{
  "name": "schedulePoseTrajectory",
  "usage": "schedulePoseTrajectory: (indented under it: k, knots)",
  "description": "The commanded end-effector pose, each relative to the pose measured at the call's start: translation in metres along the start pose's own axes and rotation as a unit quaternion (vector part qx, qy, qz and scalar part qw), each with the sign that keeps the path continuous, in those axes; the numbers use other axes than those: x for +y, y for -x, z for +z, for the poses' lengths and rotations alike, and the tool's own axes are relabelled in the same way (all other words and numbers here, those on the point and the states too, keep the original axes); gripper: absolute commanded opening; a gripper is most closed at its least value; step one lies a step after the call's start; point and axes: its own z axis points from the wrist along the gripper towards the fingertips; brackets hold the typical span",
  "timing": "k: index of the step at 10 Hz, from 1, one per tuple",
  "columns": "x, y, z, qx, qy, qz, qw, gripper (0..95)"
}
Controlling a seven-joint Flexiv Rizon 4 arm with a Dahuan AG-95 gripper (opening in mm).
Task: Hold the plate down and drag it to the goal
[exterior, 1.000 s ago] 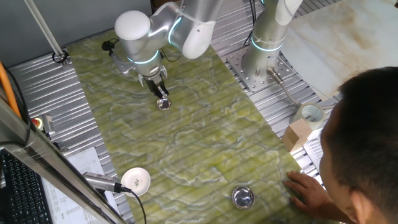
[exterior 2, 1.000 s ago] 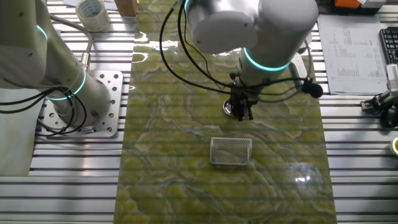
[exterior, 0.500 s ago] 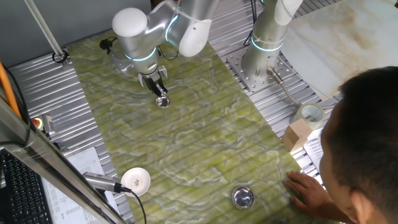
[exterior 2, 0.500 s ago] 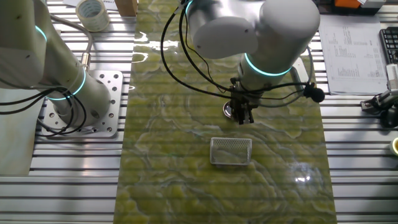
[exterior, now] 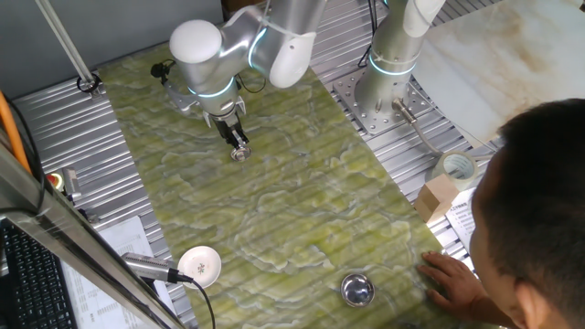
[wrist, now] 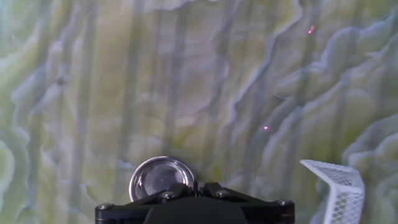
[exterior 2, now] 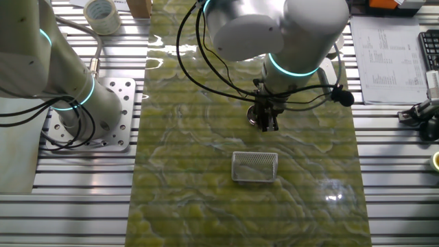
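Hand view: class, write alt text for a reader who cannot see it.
A small round silver plate lies on a green marbled mat, partly hidden behind the dark tool at the bottom edge. The corner of a white mesh basket shows at lower right.

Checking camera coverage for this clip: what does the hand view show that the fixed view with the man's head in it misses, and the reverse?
Of the two views, only the hand view shows the white mesh basket, to the right of the plate.

Of the two, only that fixed view shows the larger metal bowl, the white disc, the tape roll and the man's hand on the mat's edge.

Both show the plate under the gripper on the green marbled mat.
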Motion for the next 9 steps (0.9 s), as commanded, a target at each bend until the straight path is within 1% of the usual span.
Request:
schedulePoseTrajectory:
  k: [1,8,9]
  knots:
    - [-0.0003,-0.0002,-0.0002,0.0,-0.001,-0.001,1.0,0.0]
    - [-0.0003,-0.0002,-0.0002,-0.001,0.0,-0.006,1.0,0.0]
    - [-0.0003,-0.0002,-0.0002,-0.001,0.001,-0.012,0.9999,19.0]
